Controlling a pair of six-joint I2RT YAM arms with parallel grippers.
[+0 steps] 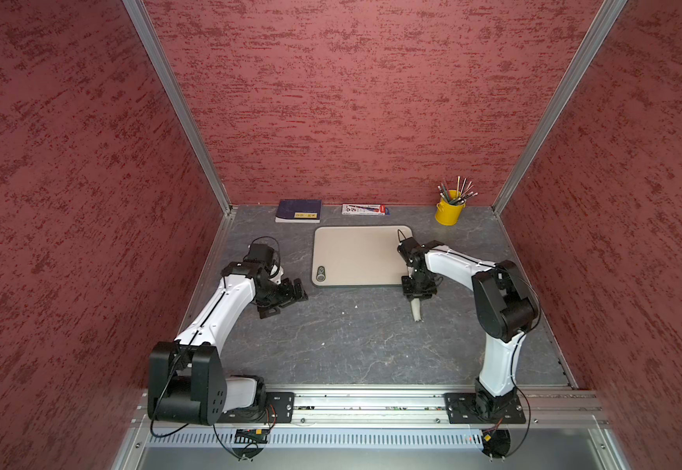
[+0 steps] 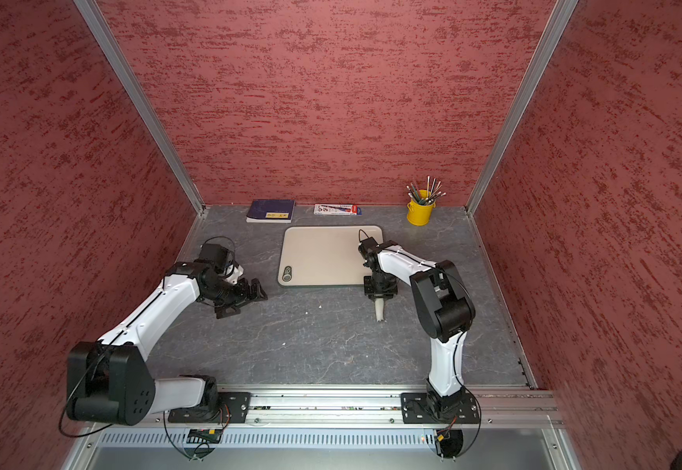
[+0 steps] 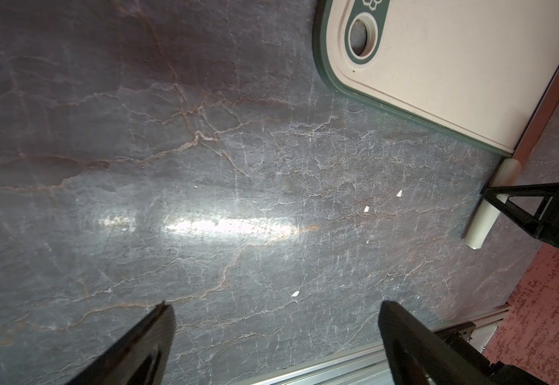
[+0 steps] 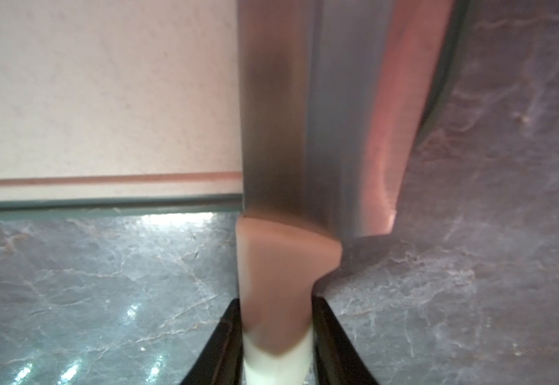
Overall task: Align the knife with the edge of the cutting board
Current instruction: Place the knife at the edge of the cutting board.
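Grey tabletop (image 1: 351,346): one knife (image 1: 416,311); one cutting board (image 1: 355,256).

Knife (image 4: 321,133) apparently overlaps right edge of cutting board (image 1: 355,256).

L arm (image 1: 217,309), R arm (image 1: 457,260): white shells, blk joints + cables; blk fingers (image 3: 415,343)

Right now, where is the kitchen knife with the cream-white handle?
In a top view, the cream-handled kitchen knife lies at the right edge of the beige rectangular cutting board, handle over the grey table toward the robot, gripped by the right claw.
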